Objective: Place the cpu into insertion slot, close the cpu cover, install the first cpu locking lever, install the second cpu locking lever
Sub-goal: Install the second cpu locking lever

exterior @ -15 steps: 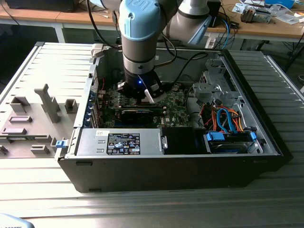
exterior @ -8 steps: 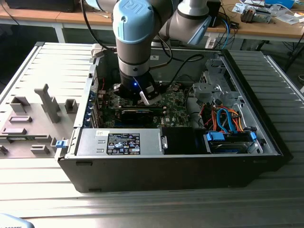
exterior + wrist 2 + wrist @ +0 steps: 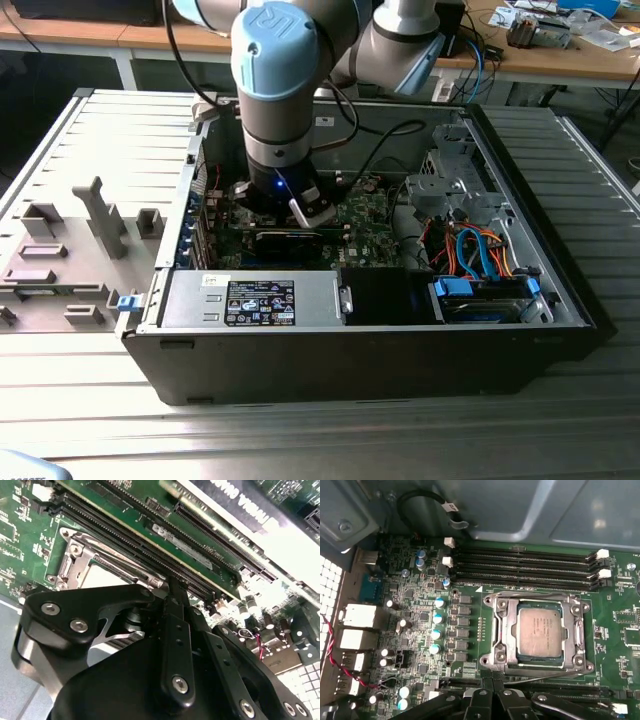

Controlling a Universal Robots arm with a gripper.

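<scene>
Now your cpu point(image 3: 540, 634) sits in the insertion slot point(image 3: 507, 630), the cpu cover point(image 3: 538, 601) probably lowered around it; your hand point(image 3: 492, 682) hovers near, fingers pressed together.

A dull silver-grey cpu point(image 3: 540, 635) sits framed by the silvery cpu cover point(image 3: 501, 630) on a green circuit board point(image 3: 615, 625) beside black memory slots point(image 3: 520, 570).

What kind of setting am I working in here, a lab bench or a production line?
Most likely a lab or workshop test bench: an opened desktop computer case lies on a slatted metal table, grey fixture blocks sit beside it, and a cluttered wooden desk stands behind. Nothing in view suggests a conveyor line.
</scene>
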